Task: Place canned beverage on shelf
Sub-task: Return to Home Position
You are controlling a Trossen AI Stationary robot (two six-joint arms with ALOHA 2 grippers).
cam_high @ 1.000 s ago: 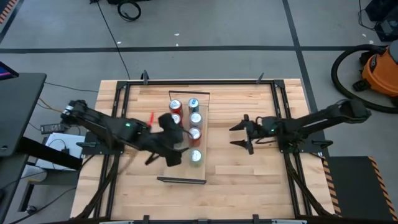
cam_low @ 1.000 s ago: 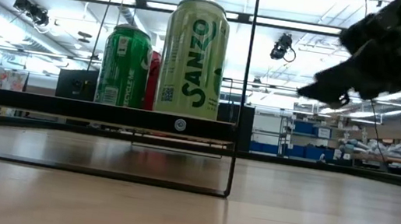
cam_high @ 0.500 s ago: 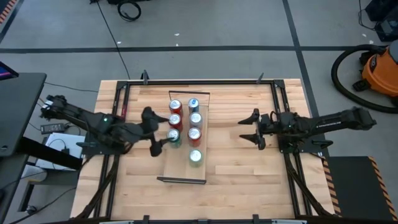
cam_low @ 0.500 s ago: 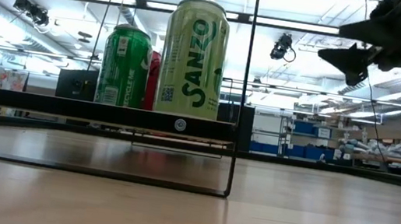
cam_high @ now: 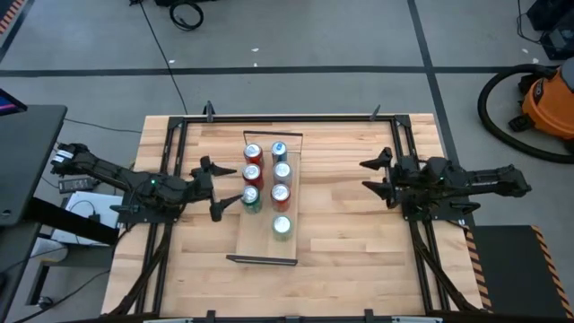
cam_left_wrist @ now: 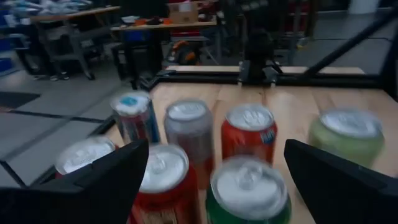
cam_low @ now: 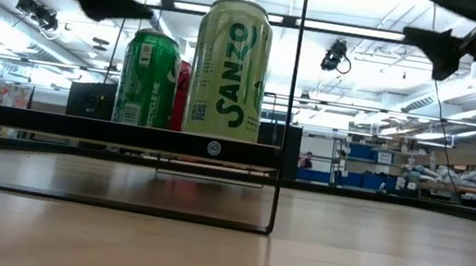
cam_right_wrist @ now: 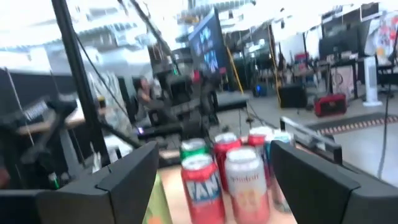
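The shelf [cam_high: 260, 235], a narrow light-wood plank with black end rails, lies in the middle of the table. Several cans stand upright on it in two rows. A pale green can [cam_high: 282, 225] stands nearest the front; in the low view it [cam_low: 228, 68] is beside a dark green can [cam_low: 148, 78]. My left gripper [cam_high: 213, 188] hovers open just left of the shelf, facing the cans [cam_left_wrist: 249, 186], with nothing between its fingers. My right gripper [cam_high: 368, 175] hovers open well right of the shelf, also facing the cans [cam_right_wrist: 245, 177].
A black frame [cam_high: 269, 117] runs along the tabletop's edges, with both arms' bases at its left and right sides. Bare wood lies between the shelf and my right gripper. An orange vacuum [cam_high: 547, 99] stands on the floor beyond the table.
My left gripper has drawn back from the shelf's left row toward the table's left edge, sinking and tipping toward level; a dark green can it covered now stands free there. My right gripper has pulled back toward the right edge, rising markedly. Both stay open.
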